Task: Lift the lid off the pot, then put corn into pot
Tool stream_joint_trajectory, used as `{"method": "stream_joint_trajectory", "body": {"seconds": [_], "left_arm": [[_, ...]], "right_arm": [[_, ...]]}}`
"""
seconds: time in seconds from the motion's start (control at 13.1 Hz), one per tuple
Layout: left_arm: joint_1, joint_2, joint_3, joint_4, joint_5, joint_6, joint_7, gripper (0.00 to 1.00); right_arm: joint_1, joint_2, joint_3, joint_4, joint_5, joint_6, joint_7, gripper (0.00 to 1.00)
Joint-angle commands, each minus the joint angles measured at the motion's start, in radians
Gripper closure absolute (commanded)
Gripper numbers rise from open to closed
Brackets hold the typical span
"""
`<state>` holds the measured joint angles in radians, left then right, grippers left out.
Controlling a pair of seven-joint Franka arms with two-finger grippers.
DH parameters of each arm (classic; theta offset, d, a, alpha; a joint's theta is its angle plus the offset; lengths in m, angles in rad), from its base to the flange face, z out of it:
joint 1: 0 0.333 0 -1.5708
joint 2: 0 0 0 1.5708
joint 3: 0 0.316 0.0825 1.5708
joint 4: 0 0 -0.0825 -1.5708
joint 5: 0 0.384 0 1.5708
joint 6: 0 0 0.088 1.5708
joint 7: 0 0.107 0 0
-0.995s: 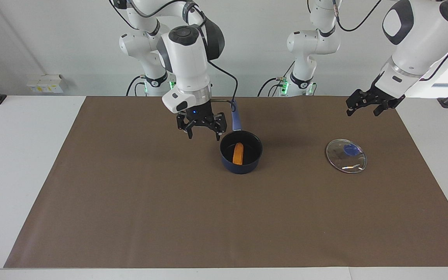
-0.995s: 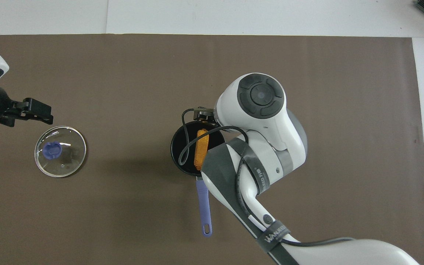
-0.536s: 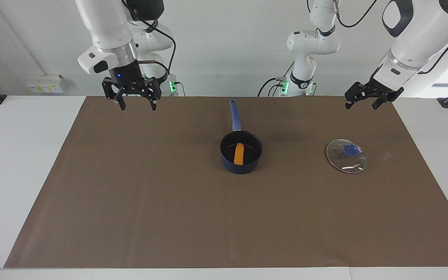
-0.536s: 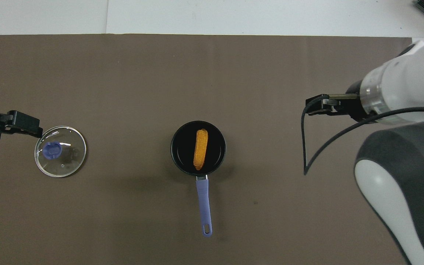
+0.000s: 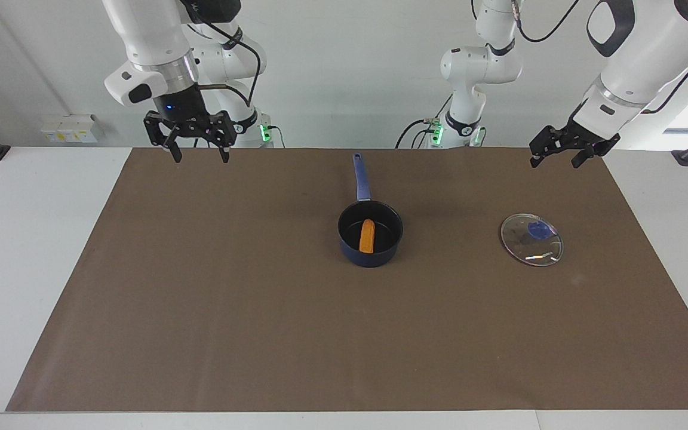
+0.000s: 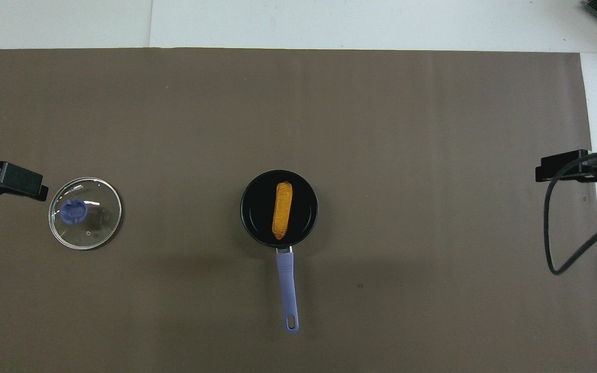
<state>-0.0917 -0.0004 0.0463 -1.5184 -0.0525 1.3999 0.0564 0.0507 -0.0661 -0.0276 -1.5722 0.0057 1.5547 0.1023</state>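
the small yellow corn cob (image 5: 366, 236) lies in the dark blue pot (image 5: 370, 249), the round glass lid (image 5: 532, 240) sits below the spread, empty left gripper (image 5: 559, 154), the right gripper (image 5: 191, 138) hangs spread too, so both steps look done.

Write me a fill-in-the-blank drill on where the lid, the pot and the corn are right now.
1. The corn lies inside the ____.
2. The lid rests flat on the brown mat, toward the ____ arm's end of the table.
3. The pot has its handle pointing ____ the robots.
4. The right gripper holds ____.

Missing words: pot; left; toward; nothing
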Motion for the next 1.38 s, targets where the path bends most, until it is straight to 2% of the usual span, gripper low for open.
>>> {"method": "stream_joint_trajectory", "body": {"seconds": [0.0,0.15,0.31,0.77,1.3], "left_arm": [[0.000,0.014,0.004,0.049,0.006,-0.033,0.020,0.00],[0.001,0.010,0.004,0.044,0.002,-0.024,0.020,0.00],[0.001,0.011,0.004,0.044,0.005,-0.022,0.019,0.00],[-0.002,0.013,0.007,0.046,0.014,-0.038,0.019,0.00],[-0.003,0.011,0.006,0.044,0.010,-0.033,0.011,0.00]], "right_arm": [[-0.017,-0.004,0.008,0.000,-0.012,0.013,-0.024,0.00],[-0.022,-0.004,0.006,0.064,0.006,-0.034,-0.026,0.00],[-0.022,-0.006,0.005,0.086,-0.004,-0.076,-0.036,0.00],[-0.031,-0.017,-0.002,0.047,-0.015,-0.077,-0.163,0.00],[-0.035,-0.041,-0.002,0.011,-0.009,-0.076,-0.159,0.00]]}}
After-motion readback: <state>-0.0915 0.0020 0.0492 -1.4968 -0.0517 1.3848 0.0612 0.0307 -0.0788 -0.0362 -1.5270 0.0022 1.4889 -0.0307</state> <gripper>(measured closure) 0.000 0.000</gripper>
